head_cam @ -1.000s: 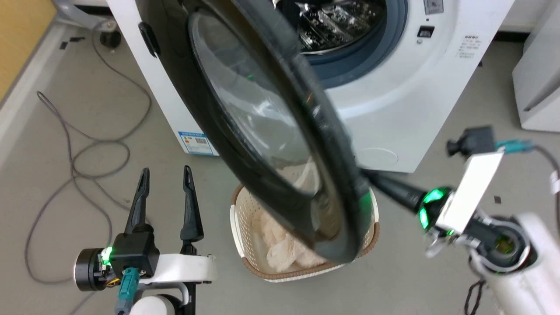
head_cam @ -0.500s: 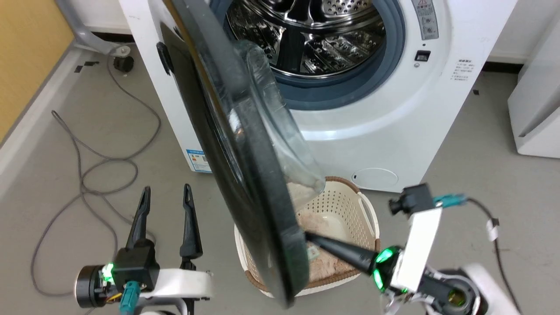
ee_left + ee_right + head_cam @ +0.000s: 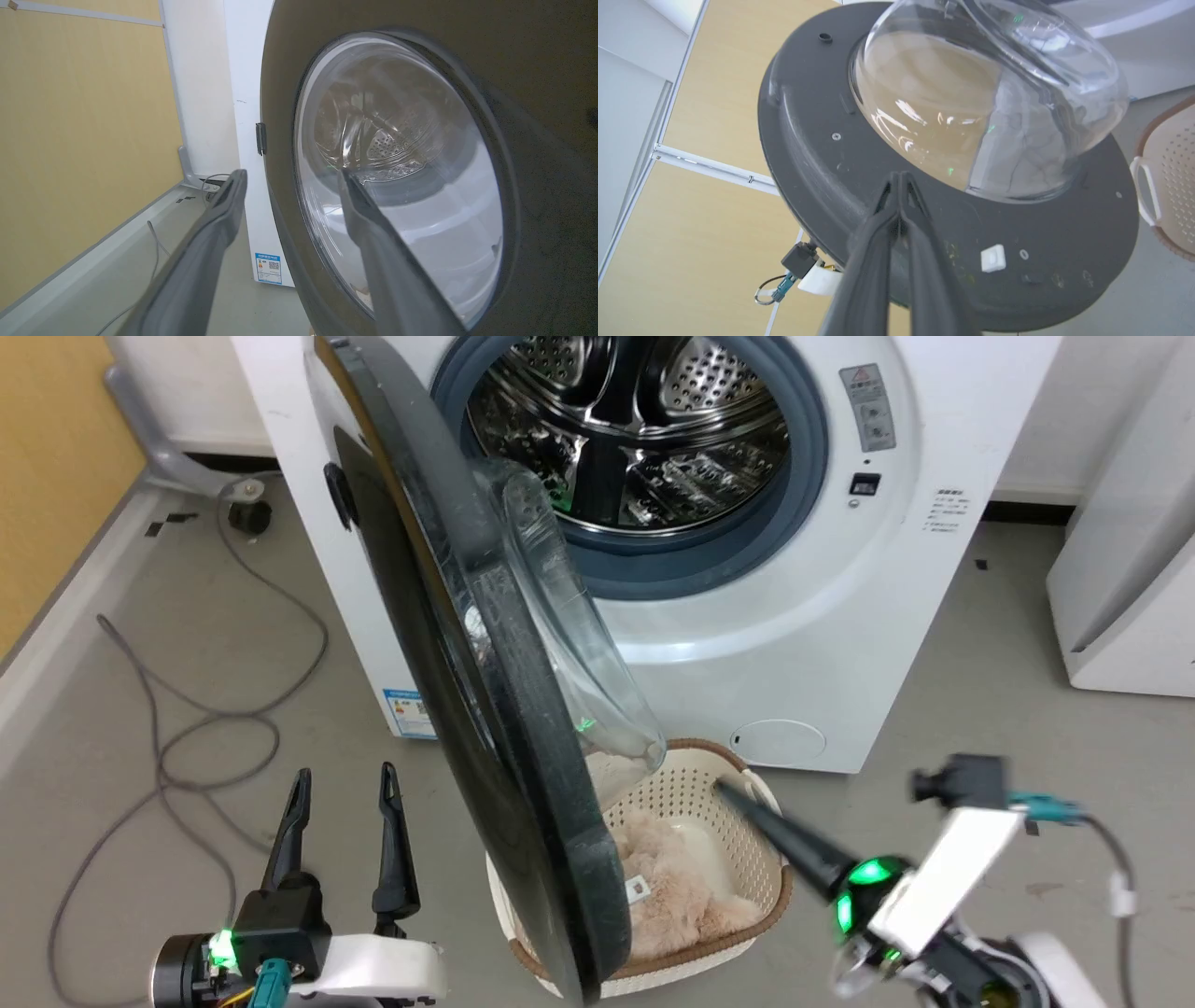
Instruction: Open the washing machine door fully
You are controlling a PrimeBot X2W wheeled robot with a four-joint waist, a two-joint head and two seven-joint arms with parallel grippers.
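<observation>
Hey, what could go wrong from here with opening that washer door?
The washing machine door stands well open, and the open left claw sits on its outer side, so a wider swing may strike it. The shut right claw has only a narrow tip to push with; it could slip toward the glass bowl.

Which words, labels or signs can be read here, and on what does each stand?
No text can be read.
Blue label sticker, low on the washing machine: too small.
Grey warning label beside the drum: red triangle, words blurred.
Small print on its front: too small.
</observation>
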